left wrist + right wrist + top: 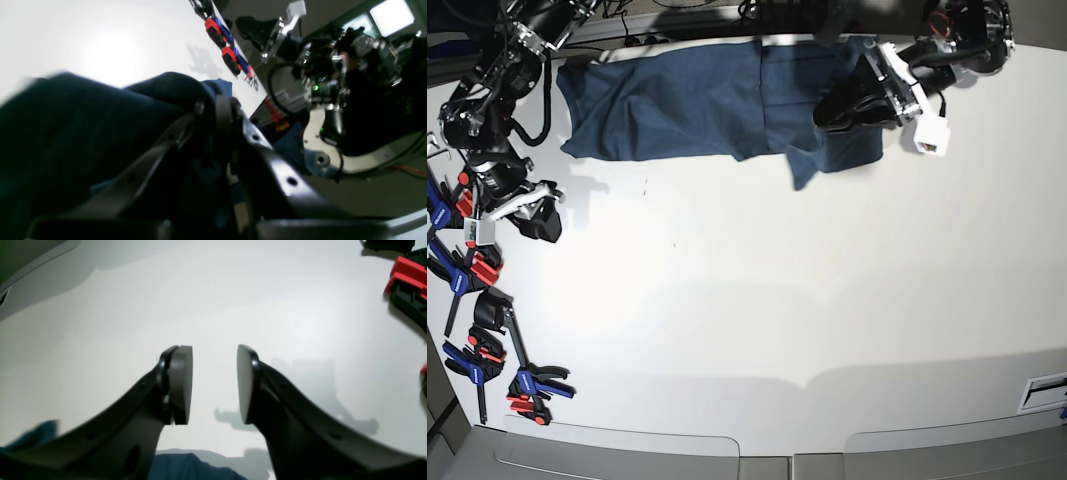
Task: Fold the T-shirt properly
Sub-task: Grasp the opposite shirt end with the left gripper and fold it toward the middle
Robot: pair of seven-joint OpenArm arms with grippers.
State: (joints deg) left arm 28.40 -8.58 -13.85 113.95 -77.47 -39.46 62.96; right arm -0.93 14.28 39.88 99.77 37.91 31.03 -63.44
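T-shirt (pixel 717 100) lies along the far edge of the white table (pixel 757 300), spread in a long band w/ a fold line across it in the base view. One end, on that view's right, is bunched and hangs a bit lower than the rest, a pointed flap reaching toward the table's middle. Dark navy-teal, only cloth in view.

Left gripper (pixel 852 110) sits on that bunched end. In the left wrist view its jaws are pinched nearly together w/ dark cloth (pixel 83 133) wrapped over and between them, so it's clamped on the T-shirt. Fabric fills most of that view's left half; detail at the pads is too dark to read.

Right gripper (pixel 214 383) is well apart from the cloth's main band, over bare table on the base view's left (pixel 532 215). Its two fingers (pixel 181 383) stand about half apart, nothing between them, just white tabletop behind. A bit of blue cloth shows at the bottom edge of the right wrist view, under the gripper body, not touching the pads.

Red, blue and black clamps (pixel 477 270) line the table's left edge in the base view, near the right arm; a couple show in the right wrist view too (pixel 407 276).
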